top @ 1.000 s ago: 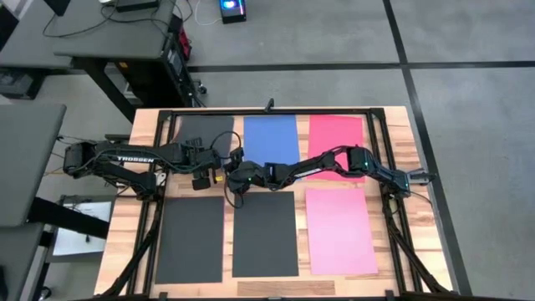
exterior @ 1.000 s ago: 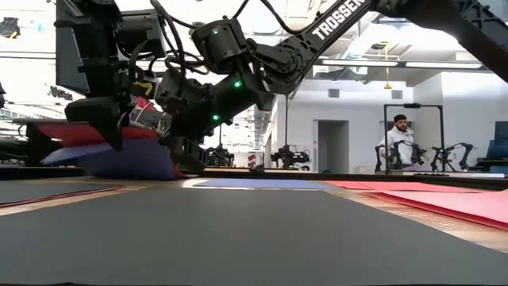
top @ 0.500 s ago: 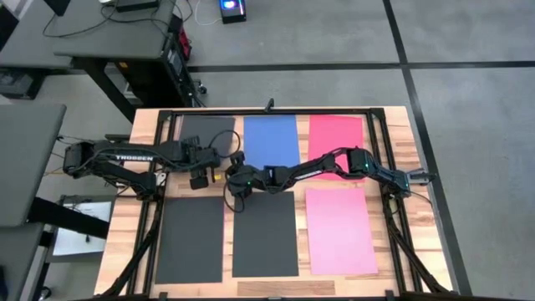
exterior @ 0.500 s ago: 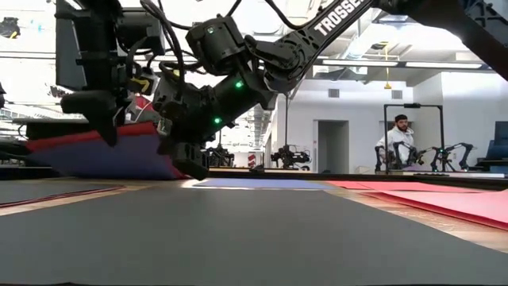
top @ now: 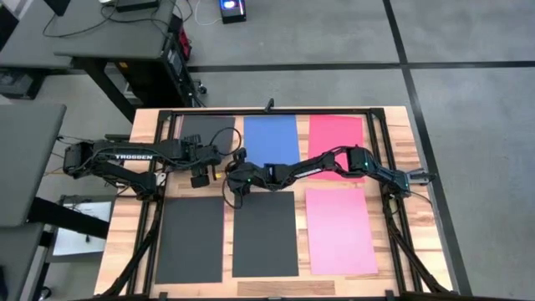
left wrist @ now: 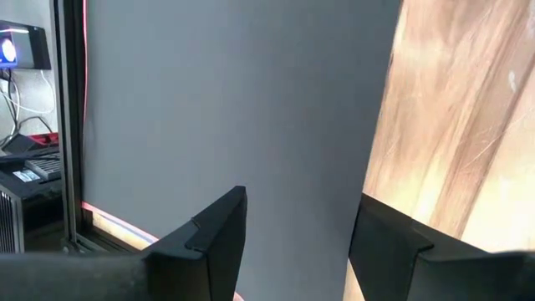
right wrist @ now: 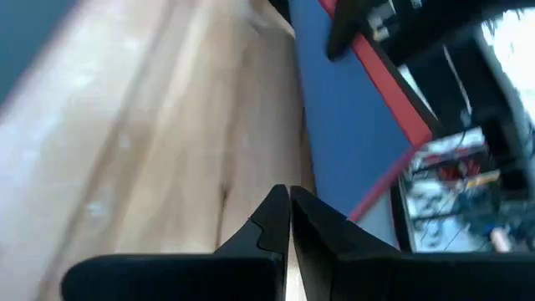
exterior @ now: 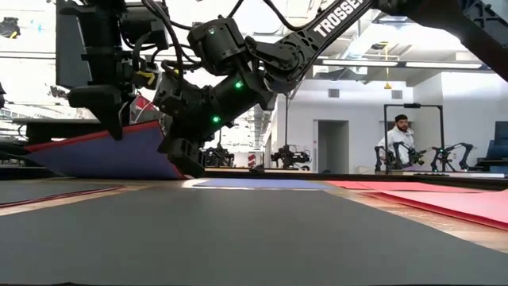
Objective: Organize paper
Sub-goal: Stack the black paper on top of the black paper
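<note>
Six sheets of paper lie in two rows on the wooden table [top: 393, 150]: a dark grey sheet [top: 203, 128], a blue sheet [top: 272, 138] and a red sheet [top: 336, 134] at twelve o'clock, two dark sheets and a pink sheet [top: 340, 230] at six. In the low view the dark grey sheet's near edge is tilted up, blue and red showing beneath. The left gripper [left wrist: 292, 242], jaws spread, hangs over that sheet. The right gripper [top: 231, 186], jaws pressed together, sits at the table's middle beside it.
</note>
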Controlling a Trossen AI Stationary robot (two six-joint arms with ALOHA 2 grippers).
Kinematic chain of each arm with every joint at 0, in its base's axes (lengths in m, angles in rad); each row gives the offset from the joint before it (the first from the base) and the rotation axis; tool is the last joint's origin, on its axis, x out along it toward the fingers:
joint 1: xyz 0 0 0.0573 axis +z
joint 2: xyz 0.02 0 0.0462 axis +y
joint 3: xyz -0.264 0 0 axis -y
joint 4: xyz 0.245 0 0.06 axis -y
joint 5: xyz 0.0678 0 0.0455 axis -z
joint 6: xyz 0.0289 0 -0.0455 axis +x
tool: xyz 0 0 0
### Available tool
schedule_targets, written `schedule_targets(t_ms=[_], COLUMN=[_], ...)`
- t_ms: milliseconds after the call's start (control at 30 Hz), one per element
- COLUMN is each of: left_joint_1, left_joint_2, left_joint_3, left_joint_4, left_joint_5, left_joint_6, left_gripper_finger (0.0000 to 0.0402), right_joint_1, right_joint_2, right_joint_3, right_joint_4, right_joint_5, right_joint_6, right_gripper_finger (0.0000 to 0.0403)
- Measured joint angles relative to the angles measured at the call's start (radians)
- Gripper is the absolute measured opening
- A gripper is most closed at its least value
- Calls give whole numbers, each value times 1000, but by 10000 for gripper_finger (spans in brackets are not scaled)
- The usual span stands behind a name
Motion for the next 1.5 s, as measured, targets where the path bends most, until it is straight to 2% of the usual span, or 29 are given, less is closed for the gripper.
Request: schedule_targets(t_ms=[233,367,467,667,767,933,1167,1333,1500], left_joint_1=[0,0,0,0,0,0,0,0,0], left_joint_2=[0,0,0,0,1,1,1,1,1], left_joint_3=[0,0,0,0,0,0,0,0,0], left_joint_4=[0,0,0,0,0,0,0,1,1], left_joint_5=[0,0,1,9,10,16,25,27,27], left_joint_6=[0,0,0,0,-1,-5,-10,-10,-10], left_gripper_finger=[166,166,166,166,166,166,166,166,166], right_joint_1=[-57,-69,-74,-78,-88,-118,-142,-147,-148], right_joint_2=[0,0,0,0,0,0,0,-1,-1], right_joint_3=[0,0,0,0,0,30,110,136,138], right_joint_4=[-4,3,2,0,-9,-77,-179,-221,-233], right_joint_5=[-20,-51,-64,-76,-141,-215,-231,-312,-327], right_joint_6=[152,167,161,102,91,163,159,159,158], right_gripper_finger=[96,144,163,154,138,118,115,115,114])
